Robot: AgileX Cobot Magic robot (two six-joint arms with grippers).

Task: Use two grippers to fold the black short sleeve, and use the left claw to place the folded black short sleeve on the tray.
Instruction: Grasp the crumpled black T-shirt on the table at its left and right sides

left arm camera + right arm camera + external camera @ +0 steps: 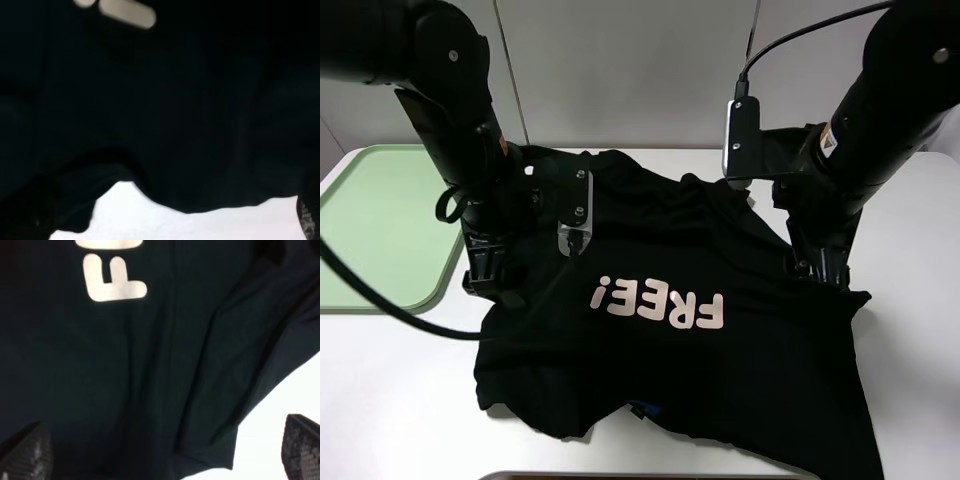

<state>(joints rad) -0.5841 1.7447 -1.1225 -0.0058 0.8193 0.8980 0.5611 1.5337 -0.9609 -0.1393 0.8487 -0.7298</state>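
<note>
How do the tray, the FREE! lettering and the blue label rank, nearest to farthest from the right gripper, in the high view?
1. FREE! lettering, just left of the right gripper.
2. Blue label, at the shirt's near edge.
3. Tray, far left.

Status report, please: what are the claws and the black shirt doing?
Left claw, right claw open, low over shirt. Shirt spread out, off tray. Nothing in the way.
</note>
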